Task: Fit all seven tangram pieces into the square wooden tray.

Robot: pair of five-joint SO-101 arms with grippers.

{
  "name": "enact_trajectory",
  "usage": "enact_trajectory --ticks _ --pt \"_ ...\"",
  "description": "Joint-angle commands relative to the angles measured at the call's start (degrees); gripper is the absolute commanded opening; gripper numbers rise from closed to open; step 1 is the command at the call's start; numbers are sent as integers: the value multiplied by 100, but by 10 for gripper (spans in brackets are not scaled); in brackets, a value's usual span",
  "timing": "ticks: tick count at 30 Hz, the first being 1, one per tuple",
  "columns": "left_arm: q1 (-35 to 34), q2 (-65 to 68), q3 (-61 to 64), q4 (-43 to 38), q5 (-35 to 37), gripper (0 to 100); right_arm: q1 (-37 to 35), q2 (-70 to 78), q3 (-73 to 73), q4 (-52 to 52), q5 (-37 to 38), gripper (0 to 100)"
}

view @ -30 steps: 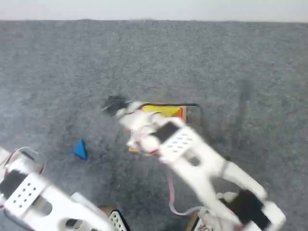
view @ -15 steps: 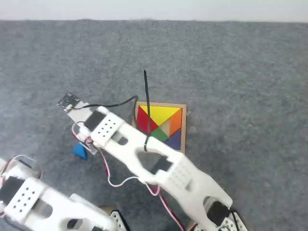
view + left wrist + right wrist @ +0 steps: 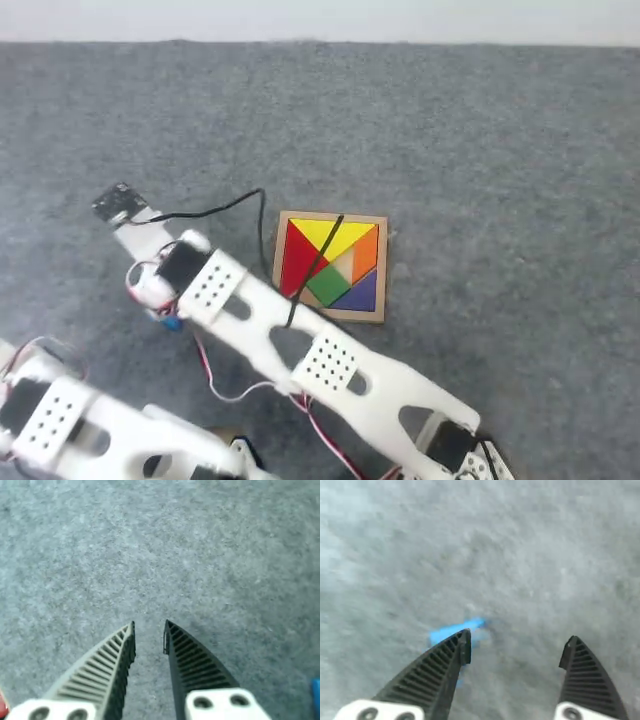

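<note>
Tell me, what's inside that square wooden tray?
Coloured pieces: yellow, red, orange, green and purple, around a pale patch that may be bare wood. A black cable crosses them, and an arm covers the tray's near-left corner, so that spot is hidden.

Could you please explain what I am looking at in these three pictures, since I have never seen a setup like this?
These are two small white robot arms, each ending in a two-fingered gripper. One picture looks down on the grey table; the other two come from cameras on the arms' wrists. The square wooden tray holds five coloured pieces. A sixth, the blue piece, lies on the table outside it. The right gripper hangs open just above that piece, holding nothing. The left gripper, its fingers slightly apart, is empty too.
</note>
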Motion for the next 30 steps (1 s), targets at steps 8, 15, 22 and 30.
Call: enact_trajectory --ticks 8,15,22,30 --pt "-237 -158 13 -62 -176 98 -268 -277 826 -831 -756 302" --pt "-211 -158 57 -62 -176 98 -295 -233 835 -470 -905 302" --pt "-193 -158 66 -62 -176 98 -295 -303 1240 -409 -932 299" --pt "-193 -158 66 -62 -176 98 -224 -382 1248 31 -1152 176"
